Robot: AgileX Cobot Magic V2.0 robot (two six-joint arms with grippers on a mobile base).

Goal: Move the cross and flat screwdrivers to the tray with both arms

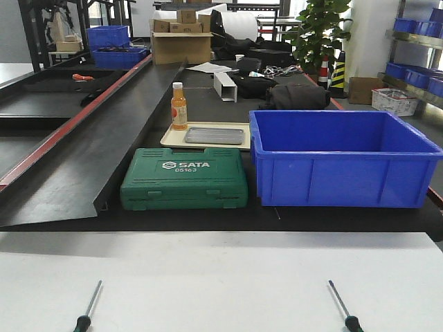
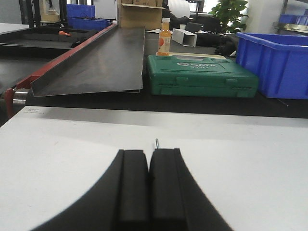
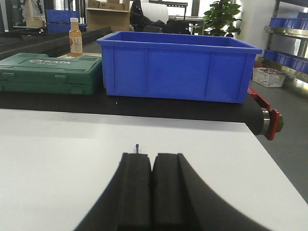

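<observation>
Two screwdrivers lie on the near white table (image 1: pixel 221 270), one for each arm: the left screwdriver (image 1: pixel 91 302) and the right screwdriver (image 1: pixel 340 299). They are well apart, each with its handle near and its shaft running toward the far side, tips leaning slightly inward. Each lies straight ahead of its own claw, long axis roughly in line with the fingers. Only a shaft tip shows just beyond the left claw (image 2: pixel 149 153), and likewise beyond the right claw (image 3: pixel 153 156) (the fingers hide the rest). Both claws are pressed together, with nothing visible between the fingers. The one tray (image 1: pixel 214 135) sits far off on a cream board (image 1: pixel 171 139), past the single green case (image 1: pixel 185 178), left of the nearest blue bin (image 1: pixel 342 159) and beside one bottle (image 1: pixel 179 106). By my judgement, each claw must spread before closing on its handle.
</observation>
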